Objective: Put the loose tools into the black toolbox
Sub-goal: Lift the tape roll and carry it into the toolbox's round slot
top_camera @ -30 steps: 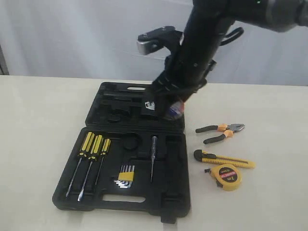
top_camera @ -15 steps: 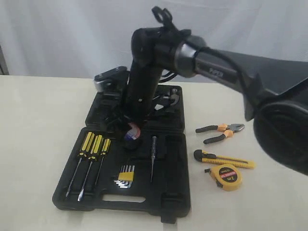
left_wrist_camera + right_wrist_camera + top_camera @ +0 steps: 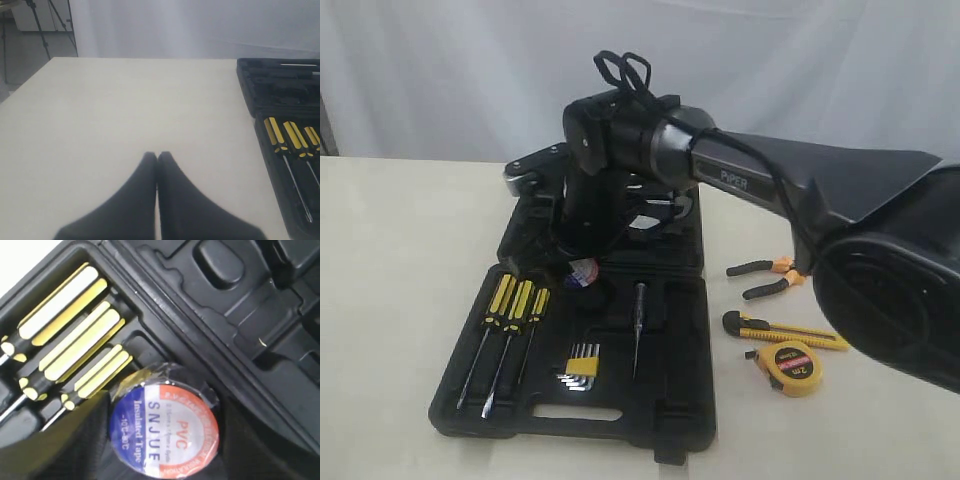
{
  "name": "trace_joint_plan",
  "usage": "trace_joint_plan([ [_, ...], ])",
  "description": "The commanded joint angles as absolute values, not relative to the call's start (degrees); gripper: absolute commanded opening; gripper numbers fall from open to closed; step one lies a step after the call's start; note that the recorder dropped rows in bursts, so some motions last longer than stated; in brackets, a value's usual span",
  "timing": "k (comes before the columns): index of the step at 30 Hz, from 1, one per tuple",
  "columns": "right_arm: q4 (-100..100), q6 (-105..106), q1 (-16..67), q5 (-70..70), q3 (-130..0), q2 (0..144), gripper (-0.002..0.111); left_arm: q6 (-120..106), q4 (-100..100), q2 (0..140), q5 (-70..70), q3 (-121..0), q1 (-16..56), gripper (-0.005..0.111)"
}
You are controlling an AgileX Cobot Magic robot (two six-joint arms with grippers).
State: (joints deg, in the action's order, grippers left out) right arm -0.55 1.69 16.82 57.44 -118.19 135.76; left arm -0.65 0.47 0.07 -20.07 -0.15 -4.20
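Right hand (image 3: 582,270), spread wide, clamps black tape roll (image 3: 164,422) over black toolbox (image 3: 672,400).

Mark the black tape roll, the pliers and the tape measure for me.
black tape roll (image 3: 165,422), right wrist view, on its printed label.
pliers (image 3: 752,268), exterior view, on the upper black handle.
tape measure (image 3: 792,365), exterior view, on its round face.

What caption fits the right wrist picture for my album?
PVC tape roll held over black toolbox, beside three yellow-black screwdrivers.
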Motion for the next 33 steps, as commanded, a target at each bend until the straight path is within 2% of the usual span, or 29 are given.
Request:
trace_joint_plan([
  [1, 0.0, 0.88, 16.77, 59.46, -118.6, 135.93, 0.0, -0.41, 0.0, 0.0, -19.62, 0.0, -3.93, 0.0],
  [33, 2.02, -3.53, 16.77, 58.57, -118.6, 138.97, 0.0, -0.41, 0.0, 0.0, -19.62, 0.0, -3.93, 0.0],
])
